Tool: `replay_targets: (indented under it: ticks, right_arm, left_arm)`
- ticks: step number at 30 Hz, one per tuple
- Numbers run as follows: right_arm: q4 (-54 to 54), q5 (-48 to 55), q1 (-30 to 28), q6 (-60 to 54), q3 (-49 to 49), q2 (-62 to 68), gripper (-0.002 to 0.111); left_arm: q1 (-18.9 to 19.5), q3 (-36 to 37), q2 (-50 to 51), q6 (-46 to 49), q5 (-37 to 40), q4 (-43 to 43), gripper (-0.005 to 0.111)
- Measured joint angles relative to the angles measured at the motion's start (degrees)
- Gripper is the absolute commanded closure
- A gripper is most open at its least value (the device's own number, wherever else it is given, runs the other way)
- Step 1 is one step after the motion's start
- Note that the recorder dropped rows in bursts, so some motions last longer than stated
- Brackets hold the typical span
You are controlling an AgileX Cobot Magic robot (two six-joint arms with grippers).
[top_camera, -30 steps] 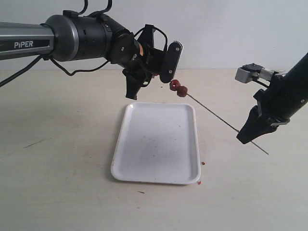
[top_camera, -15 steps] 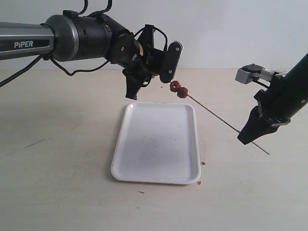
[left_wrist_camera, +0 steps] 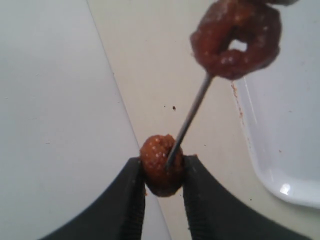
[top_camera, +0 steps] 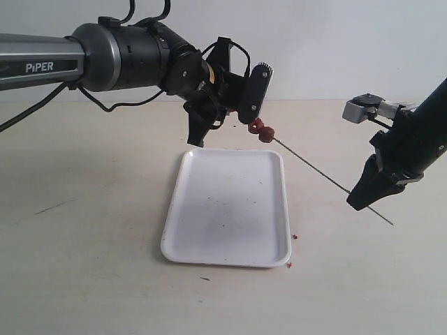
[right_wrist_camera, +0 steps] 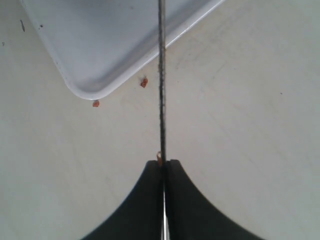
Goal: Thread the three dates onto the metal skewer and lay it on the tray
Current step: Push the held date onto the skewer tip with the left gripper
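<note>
My left gripper (left_wrist_camera: 163,169) is shut on one date (left_wrist_camera: 155,172), and the tip of the metal skewer (left_wrist_camera: 192,112) is stuck into it. Further along the rod sits a larger clump of date (left_wrist_camera: 235,42); I cannot tell whether it is one fruit or two. From outside, the left gripper (top_camera: 252,121) holds its date (top_camera: 257,126) above the far edge of the white tray (top_camera: 227,209), close beside the threaded fruit (top_camera: 266,135). The skewer (top_camera: 314,169) slopes down to my right gripper (top_camera: 357,203), which is shut on it (right_wrist_camera: 161,75) near its tail.
Small reddish crumbs (top_camera: 294,236) lie on the table off the tray's near right corner, also seen from the right wrist as crumbs (right_wrist_camera: 144,82) beside the tray rim (right_wrist_camera: 90,92). A white wall stands behind the table.
The left gripper has shifted right with its date, closing the gap to the fruit on the skewer. The right gripper and the skewer have barely moved.
</note>
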Motion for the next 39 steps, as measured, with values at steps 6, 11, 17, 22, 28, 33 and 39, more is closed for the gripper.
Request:
replay_targets:
  ticks: [6, 11, 17, 22, 28, 33, 39]
  right_arm:
    - [-0.1, -0.22, 0.0, -0.11, 0.0, 0.0, 0.108]
    - [-0.81, -0.46, 0.0, 0.1, 0.0, 0.0, 0.108]
    - [-0.94, -0.49, 0.0, 0.27, 0.0, 0.0, 0.108]
    - [-0.94, -0.59, 0.0, 0.27, 0.0, 0.0, 0.108]
    - [-0.94, -0.9, 0.0, 0.36, 0.0, 0.0, 0.108]
    - [-1.02, -1.05, 0.0, 0.36, 0.0, 0.0, 0.108]
    - [-1.02, -1.09, 0.0, 0.36, 0.0, 0.0, 0.108]
  left_arm:
    - [-0.15, 0.0, 0.0, 0.0, 0.0, 0.22, 0.08]
    - [-0.33, 0.0, -0.09, 0.0, 0.0, 1.03, 0.08]
    - [-0.42, 0.0, -0.74, 0.0, 0.23, 1.27, 0.08]
    - [-0.42, 0.0, -1.45, 0.0, 0.26, 1.3, 0.08]
    - [-0.42, 0.0, -2.01, 0.0, 0.37, 1.4, 0.08]
    - [-0.42, 0.0, -2.1, 0.0, 0.9, 1.43, 0.08]
    - [-0.42, 0.0, -2.1, 0.0, 1.74, 1.43, 0.08]
